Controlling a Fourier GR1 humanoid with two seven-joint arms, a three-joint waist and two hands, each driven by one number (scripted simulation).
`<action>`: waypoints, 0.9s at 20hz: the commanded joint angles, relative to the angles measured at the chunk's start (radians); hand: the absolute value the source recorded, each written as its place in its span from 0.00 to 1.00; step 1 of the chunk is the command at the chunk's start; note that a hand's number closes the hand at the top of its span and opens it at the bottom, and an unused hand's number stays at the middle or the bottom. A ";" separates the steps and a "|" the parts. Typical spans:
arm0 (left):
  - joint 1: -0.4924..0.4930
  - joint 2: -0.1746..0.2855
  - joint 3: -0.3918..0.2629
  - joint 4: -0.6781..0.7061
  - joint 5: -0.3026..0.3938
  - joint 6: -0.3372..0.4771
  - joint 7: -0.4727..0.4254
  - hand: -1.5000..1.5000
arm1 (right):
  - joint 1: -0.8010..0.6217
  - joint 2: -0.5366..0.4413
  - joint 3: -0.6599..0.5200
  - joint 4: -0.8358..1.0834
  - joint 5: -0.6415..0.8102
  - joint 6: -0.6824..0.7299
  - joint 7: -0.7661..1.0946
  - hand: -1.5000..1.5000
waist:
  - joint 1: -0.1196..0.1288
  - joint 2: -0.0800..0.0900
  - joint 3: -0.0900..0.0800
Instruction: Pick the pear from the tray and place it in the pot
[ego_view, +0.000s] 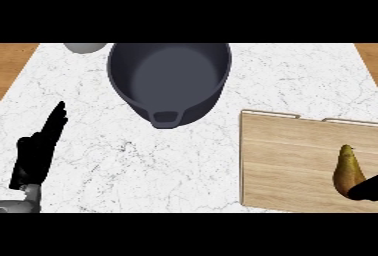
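Note:
A brownish-green pear (346, 167) lies on the wooden tray (295, 165) at the right, its narrow end pointing away from me. Only a small black part of my right hand (366, 190) shows at the right edge, touching the pear's wide lower end; its fingertips are in view. The dark grey pot (170, 75) stands at the top centre, nothing inside, its handle towards me. My left hand (38, 147) rests open at the left edge, fingers straight and pointing away, far from both pear and pot.
A pale grey round object (86, 47) peeks in at the top left beside the pot. White marble counter (148, 165) spans between my left hand and the tray. Wooden strips show at the far top corners.

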 joint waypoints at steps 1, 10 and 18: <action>0.009 0.006 0.007 -0.009 -0.002 -0.015 -0.006 0.50 | -0.156 0.023 0.026 0.088 -0.029 0.132 0.210 0.00 | -0.005 -0.003 0.000; 0.008 0.013 0.043 0.003 -0.004 -0.025 0.013 0.50 | -0.275 0.186 0.122 0.320 0.032 0.162 0.165 0.00 | -0.028 -0.006 0.001; 0.077 -0.022 0.037 -0.041 -0.041 -0.004 -0.019 0.50 | -0.306 0.251 0.136 0.348 0.083 0.183 0.222 0.00 | -0.039 -0.011 0.000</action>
